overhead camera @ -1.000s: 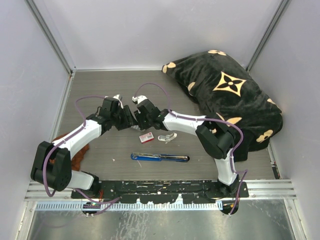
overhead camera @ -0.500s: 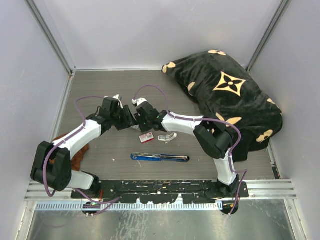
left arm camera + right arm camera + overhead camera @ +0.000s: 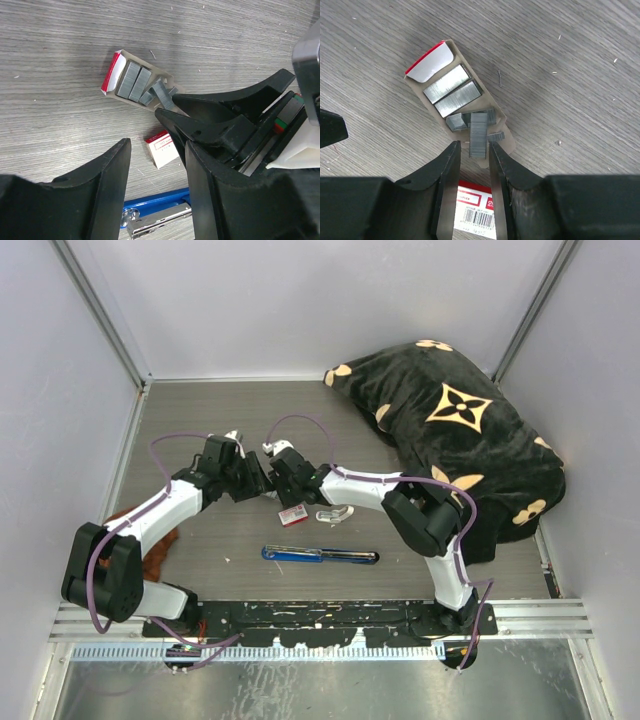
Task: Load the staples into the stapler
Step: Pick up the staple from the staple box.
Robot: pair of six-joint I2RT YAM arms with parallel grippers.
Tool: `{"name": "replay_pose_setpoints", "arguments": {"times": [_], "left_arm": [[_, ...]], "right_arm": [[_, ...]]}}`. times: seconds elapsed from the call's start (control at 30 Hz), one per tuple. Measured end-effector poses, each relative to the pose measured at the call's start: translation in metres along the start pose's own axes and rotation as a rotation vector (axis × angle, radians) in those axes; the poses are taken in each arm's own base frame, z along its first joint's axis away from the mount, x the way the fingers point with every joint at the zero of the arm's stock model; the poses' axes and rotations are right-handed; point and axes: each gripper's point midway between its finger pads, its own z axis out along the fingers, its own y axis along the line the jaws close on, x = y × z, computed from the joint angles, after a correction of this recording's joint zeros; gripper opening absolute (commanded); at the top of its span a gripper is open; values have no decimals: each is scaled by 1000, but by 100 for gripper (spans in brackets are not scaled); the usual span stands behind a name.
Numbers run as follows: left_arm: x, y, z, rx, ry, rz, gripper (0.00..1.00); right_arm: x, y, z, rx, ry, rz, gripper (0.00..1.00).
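Blue plastic with black trim and a silver channel, the slim desk stapler (image 3: 320,555) lies opened flat at 6 o'clock on the grey wood-grain table (image 3: 200,430), well apart from both grippers. An orange-brown cloth (image 3: 150,540) lies at 8 o'clock. Just beyond the stapler sit a small red-and-white cardboard box (image 3: 293,515) and, at its 3 o'clock, a small white oblong piece (image 3: 335,513). Farther in, near mid-table, the left gripper (image 3: 157,147) hangs with its black fingers spread and nothing between them. Facing it, the right gripper (image 3: 474,145) points down at a brown cardboard tray (image 3: 432,65). Its jaws are partly apart astride the staples (image 3: 478,131), a short silvery-grey strip lying askew in the tray. A sliver of tray shows beside the strip, so nothing is pinched. Two fuller grey staple blocks (image 3: 451,91) lie at the strip's 11 o'clock. Farthest, at 2 o'clock, a black blanket with tan flower prints (image 3: 460,430) is heaped.
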Motion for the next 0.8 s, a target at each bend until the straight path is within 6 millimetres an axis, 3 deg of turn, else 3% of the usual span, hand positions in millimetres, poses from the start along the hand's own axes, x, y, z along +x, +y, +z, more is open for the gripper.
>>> {"name": "replay_pose_setpoints", "arguments": {"times": [0.13, 0.33, 0.53, 0.63, 0.8], "left_arm": [[0, 0, 0, 0, -1, 0, 50], [-1, 2, -1, -1, -6, -4, 50], [-11, -5, -22, 27, -61, 20, 54], [-18, -10, -40, 45, -96, 49, 55], [-30, -22, -69, 90, -169, 123, 58]], "right_arm": [[1, 1, 0, 5, -1, -3, 25], [1, 1, 0, 12, -4, -6, 21], [-1, 4, -5, -13, 3, -3, 21], [-10, 7, -20, -61, -2, 10, 21], [-46, 8, -66, -190, -73, 64, 21]]}}
